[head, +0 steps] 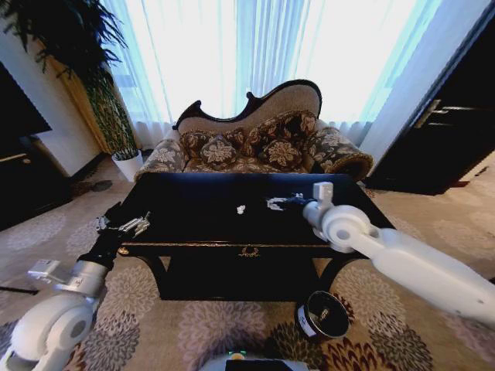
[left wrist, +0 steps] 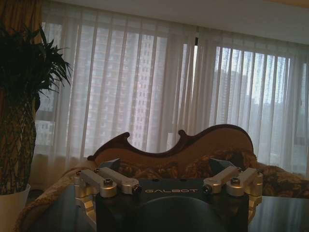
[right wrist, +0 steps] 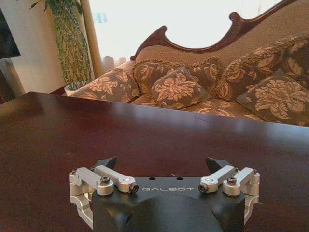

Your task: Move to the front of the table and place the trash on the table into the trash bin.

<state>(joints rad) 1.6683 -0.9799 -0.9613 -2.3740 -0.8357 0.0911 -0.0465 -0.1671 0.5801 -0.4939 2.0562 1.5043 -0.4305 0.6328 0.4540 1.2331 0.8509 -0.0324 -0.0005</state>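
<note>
Just beside the right tool [head: 272, 203], trash [head: 240, 209] on table [head: 193, 224].

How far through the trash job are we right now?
Done: the robot stands at the front of the table. In hand: the right gripper is open, low over the tabletop beside a white scrap, gripping nothing. Left: that white bit lies on the table; nothing can be seen inside the trash bin. The left gripper waits open at the table's left corner.

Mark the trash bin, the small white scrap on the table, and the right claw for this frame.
trash bin [head: 322, 316], head view, on its black side wall.
white scrap [head: 240, 209], head view, on the middle of the scrap.
right claw [head: 282, 202], head view, midway between its fingertips, low over the table top.
</note>
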